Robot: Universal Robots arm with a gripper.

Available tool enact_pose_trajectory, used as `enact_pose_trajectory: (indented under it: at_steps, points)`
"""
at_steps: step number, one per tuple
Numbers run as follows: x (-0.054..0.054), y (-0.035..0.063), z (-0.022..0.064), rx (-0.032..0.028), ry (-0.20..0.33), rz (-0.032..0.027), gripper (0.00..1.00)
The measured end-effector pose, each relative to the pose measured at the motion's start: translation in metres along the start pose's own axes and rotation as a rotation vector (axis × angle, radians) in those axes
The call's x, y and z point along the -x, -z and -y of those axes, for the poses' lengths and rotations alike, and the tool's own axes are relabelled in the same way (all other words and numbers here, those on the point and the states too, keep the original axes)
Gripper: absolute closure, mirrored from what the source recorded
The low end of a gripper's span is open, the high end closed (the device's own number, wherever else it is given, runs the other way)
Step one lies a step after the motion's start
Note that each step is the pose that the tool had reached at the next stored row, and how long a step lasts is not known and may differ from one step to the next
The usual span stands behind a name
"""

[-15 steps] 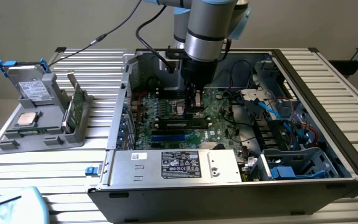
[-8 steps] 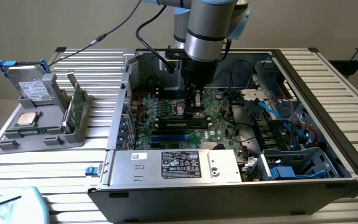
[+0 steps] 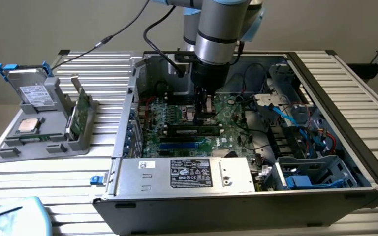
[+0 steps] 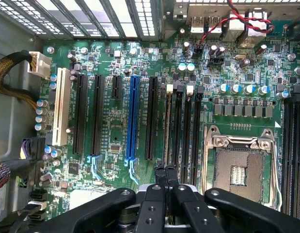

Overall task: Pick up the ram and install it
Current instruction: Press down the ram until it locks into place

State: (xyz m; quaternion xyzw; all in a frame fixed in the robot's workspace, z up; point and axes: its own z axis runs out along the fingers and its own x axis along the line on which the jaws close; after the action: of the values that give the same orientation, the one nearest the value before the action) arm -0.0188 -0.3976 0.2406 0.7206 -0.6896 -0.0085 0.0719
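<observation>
**Gripper down inside the PC, jaws clenched on nothing**

The open black computer case holds a big green motherboard, a silver power supply box and blue cables, all crowded around the black gripper. The ram, a thin stick seen edge-on, looks seated in a black slot beside the empty silver processor socket, right at the fingertips. Another green stick stands in the grey holder outside, at the exterior view's left.

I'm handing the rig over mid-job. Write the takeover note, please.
Gripper: fingers shut, low over the black memory slots beside the empty silver processor socket.
Ram: a long thin board stands edge-on in the slot in line with the fingers; contact unclear.
Done: ram is in place at its slot.
Left: check it is fully seated; cannot tell here.
Another green board stands in the grey holder outside the case.
</observation>
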Motion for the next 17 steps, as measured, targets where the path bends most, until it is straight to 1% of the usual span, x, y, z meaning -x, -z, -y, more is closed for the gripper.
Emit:
enact_pose_trajectory:
  at_steps: [4,6,7,17]
  points:
    - [-0.002,0.002,0.0176,-0.0002,0.001,0.0048,0.89]
    - [-0.002,0.0026,0.0239,-0.0003,0.001,0.0066,0.89]
    - [-0.002,0.0027,0.0256,-0.0004,0.001,0.0069,0.89]
    - [-0.001,-0.0094,0.0273,-0.0003,0.001,0.0069,0.89]
